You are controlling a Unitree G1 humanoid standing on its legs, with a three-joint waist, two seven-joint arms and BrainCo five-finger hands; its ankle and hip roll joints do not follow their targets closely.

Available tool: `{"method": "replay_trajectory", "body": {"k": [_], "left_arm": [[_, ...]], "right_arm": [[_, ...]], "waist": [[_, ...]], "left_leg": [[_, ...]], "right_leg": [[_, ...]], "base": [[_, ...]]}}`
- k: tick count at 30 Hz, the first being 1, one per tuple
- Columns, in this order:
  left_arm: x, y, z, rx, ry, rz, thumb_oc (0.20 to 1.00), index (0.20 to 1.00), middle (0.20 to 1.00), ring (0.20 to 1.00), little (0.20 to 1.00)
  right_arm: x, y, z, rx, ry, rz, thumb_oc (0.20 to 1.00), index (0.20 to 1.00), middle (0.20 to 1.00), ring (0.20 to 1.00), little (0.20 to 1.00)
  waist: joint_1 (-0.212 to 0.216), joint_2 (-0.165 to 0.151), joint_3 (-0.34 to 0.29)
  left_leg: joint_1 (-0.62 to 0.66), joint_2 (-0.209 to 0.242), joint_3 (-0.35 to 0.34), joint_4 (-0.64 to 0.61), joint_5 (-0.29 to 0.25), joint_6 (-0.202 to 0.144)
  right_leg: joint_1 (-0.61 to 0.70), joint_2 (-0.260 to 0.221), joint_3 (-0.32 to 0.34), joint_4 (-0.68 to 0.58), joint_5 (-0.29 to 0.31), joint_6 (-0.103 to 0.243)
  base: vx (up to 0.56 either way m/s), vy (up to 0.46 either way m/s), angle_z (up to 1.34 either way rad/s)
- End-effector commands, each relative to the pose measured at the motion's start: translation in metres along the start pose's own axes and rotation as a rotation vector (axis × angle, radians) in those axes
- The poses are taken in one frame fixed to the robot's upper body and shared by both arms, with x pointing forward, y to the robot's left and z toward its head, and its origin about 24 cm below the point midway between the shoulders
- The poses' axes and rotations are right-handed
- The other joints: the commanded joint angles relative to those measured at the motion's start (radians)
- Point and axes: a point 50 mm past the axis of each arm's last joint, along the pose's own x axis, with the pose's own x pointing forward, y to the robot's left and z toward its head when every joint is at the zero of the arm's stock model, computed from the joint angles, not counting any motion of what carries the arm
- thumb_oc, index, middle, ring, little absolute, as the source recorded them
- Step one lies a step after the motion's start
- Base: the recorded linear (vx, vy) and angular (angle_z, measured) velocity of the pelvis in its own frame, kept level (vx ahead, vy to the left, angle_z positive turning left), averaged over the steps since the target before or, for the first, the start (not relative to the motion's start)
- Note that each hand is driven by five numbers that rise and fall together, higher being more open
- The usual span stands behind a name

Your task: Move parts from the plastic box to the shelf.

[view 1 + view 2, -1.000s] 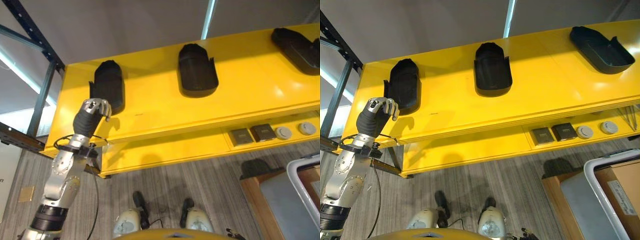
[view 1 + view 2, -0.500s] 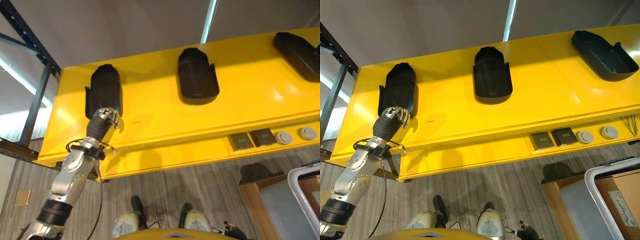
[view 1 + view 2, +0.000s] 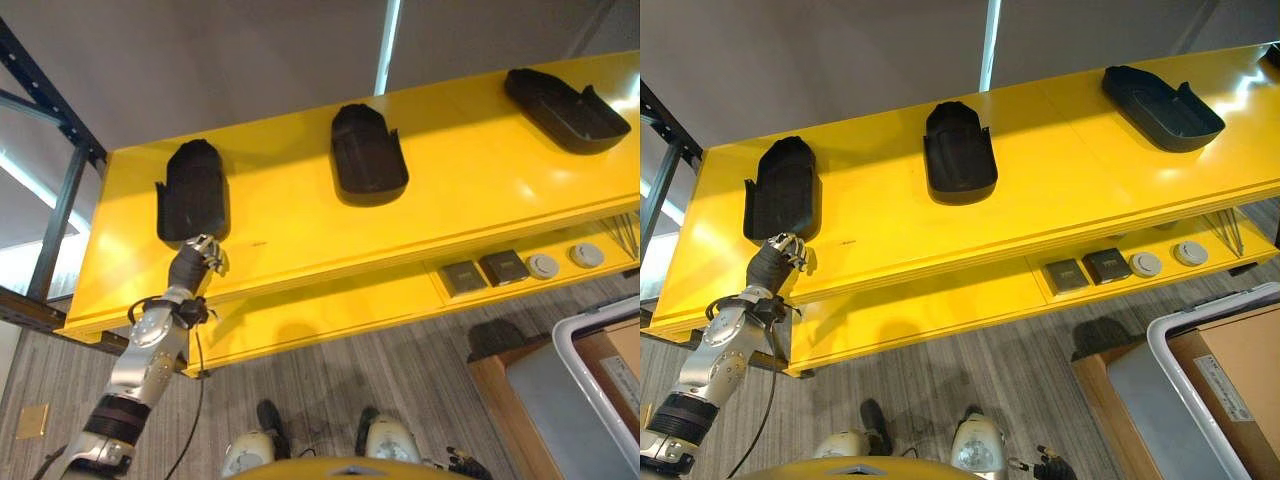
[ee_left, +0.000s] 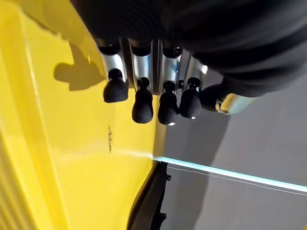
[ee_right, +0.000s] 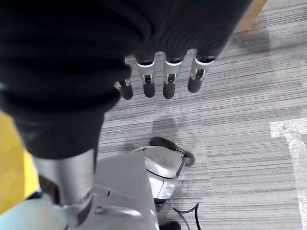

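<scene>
Four black parts on the yellow shelf (image 3: 1040,190), spread in one row and well apart, probably so that each has its own place: one part (image 3: 783,200) at about 9 o'clock in the head views, a second part (image 3: 959,152) near the middle toward 12 o'clock, a third part (image 3: 1162,93) at 2 o'clock, a fourth cut off at the right edge. Left hand (image 3: 780,257) raised to the front edge of the shelf, just below the first part at its 6 o'clock side, not touching it as far as can be judged. Fingers (image 4: 142,106) of this hand loosely bent and near together, holding nothing, with bare yellow shelf behind them; likely the hand is empty because its part already lies on the shelf. Right hand (image 5: 165,76) hanging low over the grey carpet (image 5: 249,96), fingers relaxed and a little apart, also empty. Plastic box (image 3: 1200,385) at 4 o'clock on the floor level, its inside hidden, so cannot tell how many parts are left.
</scene>
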Motion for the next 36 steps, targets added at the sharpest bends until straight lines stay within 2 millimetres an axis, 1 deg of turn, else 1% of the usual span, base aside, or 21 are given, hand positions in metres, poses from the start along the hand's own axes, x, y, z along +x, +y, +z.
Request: {"method": "replay_trajectory", "body": {"k": [1, 9, 10, 15, 17, 23, 28, 30, 34, 35, 36], "left_arm": [[0.014, -0.006, 0.031, 0.026, -0.161, -0.012, 0.200, 0.200, 0.200, 0.200, 0.200], [0.019, 0.006, 0.016, 0.040, -0.105, 0.083, 0.200, 0.200, 0.200, 0.200, 0.200], [0.021, 0.010, 0.012, 0.047, -0.090, 0.117, 0.200, 0.200, 0.200, 0.200, 0.200], [0.028, 0.022, 0.006, 0.086, -0.062, 0.189, 0.200, 0.200, 0.200, 0.200, 0.200], [0.033, 0.031, 0.007, 0.114, -0.053, 0.224, 0.200, 0.200, 0.200, 0.200, 0.200], [0.043, 0.032, 0.011, 0.123, -0.041, 0.249, 0.200, 0.200, 0.200, 0.200, 0.200], [0.051, 0.038, 0.014, 0.147, -0.031, 0.294, 0.200, 0.200, 0.200, 0.200, 0.200], [0.056, 0.037, 0.020, 0.157, -0.045, 0.277, 0.200, 0.200, 0.200, 0.200, 0.200], [0.057, 0.031, 0.022, 0.173, -0.065, 0.209, 0.200, 0.200, 0.200, 0.200, 0.200], [0.057, 0.028, 0.024, 0.171, -0.077, 0.191, 0.354, 0.354, 0.354, 0.354, 0.354], [0.057, 0.026, 0.026, 0.169, -0.092, 0.172, 0.724, 0.724, 0.724, 0.724, 0.724]], "right_arm": [[0.002, 0.006, 0.003, 0.014, -0.004, 0.015, 1.000, 1.000, 1.000, 1.000, 1.000], [0.002, 0.006, 0.004, -0.005, 0.001, 0.024, 1.000, 1.000, 1.000, 1.000, 1.000], [0.003, 0.006, 0.005, -0.013, 0.004, 0.027, 1.000, 1.000, 1.000, 1.000, 1.000], [0.002, 0.006, 0.004, -0.035, 0.011, 0.034, 1.000, 1.000, 1.000, 1.000, 1.000], [0.002, 0.006, 0.002, -0.052, 0.014, 0.043, 1.000, 1.000, 1.000, 1.000, 1.000], [0.002, 0.005, 0.002, -0.069, 0.012, 0.055, 1.000, 1.000, 1.000, 1.000, 1.000], [0.002, 0.005, 0.005, -0.087, 0.006, 0.067, 1.000, 1.000, 1.000, 1.000, 1.000], [0.002, 0.007, 0.005, -0.085, 0.001, 0.069, 1.000, 1.000, 1.000, 1.000, 1.000], [0.003, 0.007, 0.006, -0.082, -0.009, 0.070, 1.000, 1.000, 1.000, 1.000, 1.000], [0.003, 0.008, 0.007, -0.080, -0.011, 0.071, 1.000, 1.000, 1.000, 1.000, 1.000], [0.003, 0.008, 0.007, -0.079, -0.013, 0.072, 1.000, 1.000, 1.000, 1.000, 1.000]], "waist": [[-0.008, -0.040, 0.040], [-0.022, -0.045, 0.033], [-0.027, -0.047, 0.031], [-0.042, -0.052, 0.026], [-0.053, -0.056, 0.023], [-0.062, -0.063, 0.022], [-0.073, -0.068, 0.025], [-0.074, -0.071, 0.025], [-0.071, -0.072, 0.026], [-0.070, -0.072, 0.026], [-0.067, -0.071, 0.026]], "left_leg": [[-0.006, 0.046, -0.020, 0.048, -0.052, -0.048], [-0.003, 0.048, -0.013, 0.056, -0.055, -0.046], [0.000, 0.049, -0.009, 0.055, -0.054, -0.047], [0.002, 0.056, 0.000, 0.062, -0.055, -0.046], [0.002, 0.061, 0.006, 0.070, -0.057, -0.046], [0.000, 0.061, 0.010, 0.080, -0.062, -0.043], [-0.007, 0.063, 0.012, 0.084, -0.063, -0.042], [-0.010, 0.059, 0.012, 0.085, -0.066, -0.041], [-0.010, 0.055, 0.010, 0.082, -0.069, -0.038], [-0.008, 0.053, 0.009, 0.080, -0.069, -0.037], [-0.007, 0.051, 0.008, 0.078, -0.070, -0.037]], "right_leg": [[0.168, 0.013, -0.017, -0.369, 0.182, 0.059], [0.168, 0.015, -0.010, -0.360, 0.175, 0.057], [0.170, 0.017, -0.008, -0.360, 0.174, 0.056], [0.169, 0.020, -0.001, -0.354, 0.171, 0.056], [0.169, 0.022, 0.004, -0.350, 0.169, 0.056], [0.168, 0.025, 0.011, -0.347, 0.165, 0.055], [0.157, 0.028, 0.018, -0.340, 0.162, 0.055], [0.153, 0.029, 0.021, -0.340, 0.160, 0.056], [0.151, 0.029, 0.021, -0.339, 0.160, 0.056], [0.151, 0.029, 0.020, -0.339, 0.160, 0.056], [0.152, 0.029, 0.019, -0.340, 0.160, 0.056]], "base": [[0.00, 0.000, 0.00], [0.01, 0.003, -0.02], [0.00, 0.000, 0.00], [0.03, 0.001, -0.03], [0.04, -0.002, -0.02], [0.00, -0.001, -0.01], [0.00, 0.000, 0.00], [-0.04, -0.006, -0.03], [-0.03, -0.004, -0.04], [-0.03, -0.004, -0.03], [-0.04, -0.005, -0.01]]}}
